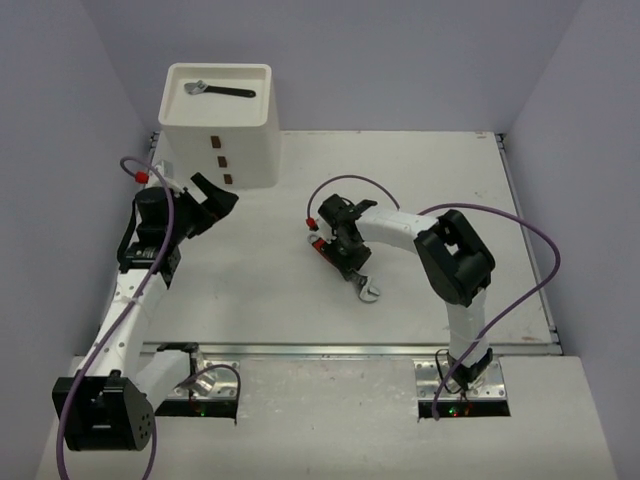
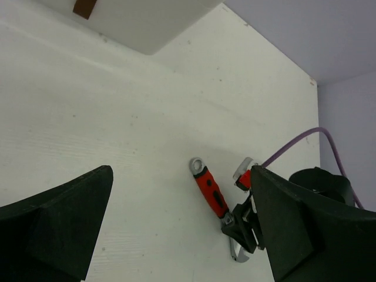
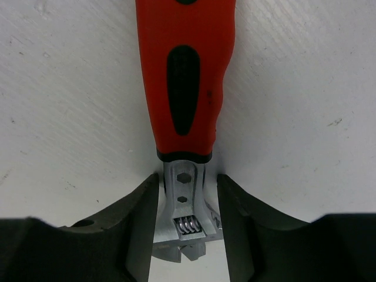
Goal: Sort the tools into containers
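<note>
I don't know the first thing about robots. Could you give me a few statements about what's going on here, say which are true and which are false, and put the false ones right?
1. A black-handled wrench lies in the top tray of the white box. True.
2. The red-handled wrench is lifted into the air. False: it lies flat on the table, with the right gripper set either side of its metal neck.
3. The left gripper holds a tool. False: it is wide open and empty, beside the box.
4. The box front has three small dark handles. True.
</note>
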Robot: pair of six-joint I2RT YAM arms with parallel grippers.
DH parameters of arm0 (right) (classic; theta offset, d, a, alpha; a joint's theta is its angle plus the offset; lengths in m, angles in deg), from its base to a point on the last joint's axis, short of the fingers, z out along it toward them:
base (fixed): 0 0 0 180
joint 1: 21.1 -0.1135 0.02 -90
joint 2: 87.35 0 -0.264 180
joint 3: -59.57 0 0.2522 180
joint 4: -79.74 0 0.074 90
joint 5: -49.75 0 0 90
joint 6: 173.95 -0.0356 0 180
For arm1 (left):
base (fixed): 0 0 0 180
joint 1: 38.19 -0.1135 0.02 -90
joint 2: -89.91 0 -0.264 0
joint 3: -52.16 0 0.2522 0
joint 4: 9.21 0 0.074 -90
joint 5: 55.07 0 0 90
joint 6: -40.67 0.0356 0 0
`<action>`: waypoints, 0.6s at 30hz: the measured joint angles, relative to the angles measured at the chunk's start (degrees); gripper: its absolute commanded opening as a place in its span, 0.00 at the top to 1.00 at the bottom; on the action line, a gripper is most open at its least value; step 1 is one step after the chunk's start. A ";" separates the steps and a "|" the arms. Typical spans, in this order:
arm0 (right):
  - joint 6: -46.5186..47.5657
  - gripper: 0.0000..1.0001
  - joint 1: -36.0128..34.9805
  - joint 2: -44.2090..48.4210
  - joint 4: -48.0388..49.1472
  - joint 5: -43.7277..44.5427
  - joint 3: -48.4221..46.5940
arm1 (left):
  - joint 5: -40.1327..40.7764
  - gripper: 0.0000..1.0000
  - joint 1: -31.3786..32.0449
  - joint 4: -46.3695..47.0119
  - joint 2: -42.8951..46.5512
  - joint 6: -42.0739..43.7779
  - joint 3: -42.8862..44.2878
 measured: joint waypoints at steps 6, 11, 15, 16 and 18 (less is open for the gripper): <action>2.00 0.83 0.13 0.26 0.15 -0.67 0.83 | -3.79 0.00 0.52 0.23 6.32 1.02 -0.22; 2.24 1.00 0.13 0.92 1.05 -0.56 1.65 | -5.59 0.00 0.55 1.77 7.76 1.00 -2.12; 2.00 1.00 0.12 2.81 3.45 -0.75 4.03 | -8.11 0.00 0.55 3.72 7.44 0.05 -5.78; 1.79 1.00 0.10 3.92 4.54 -0.93 5.41 | -9.10 0.00 0.61 5.42 7.16 -0.66 -7.17; 1.24 1.00 -0.03 6.13 5.70 -1.48 8.41 | -10.87 0.00 1.15 9.47 6.02 -2.85 -10.80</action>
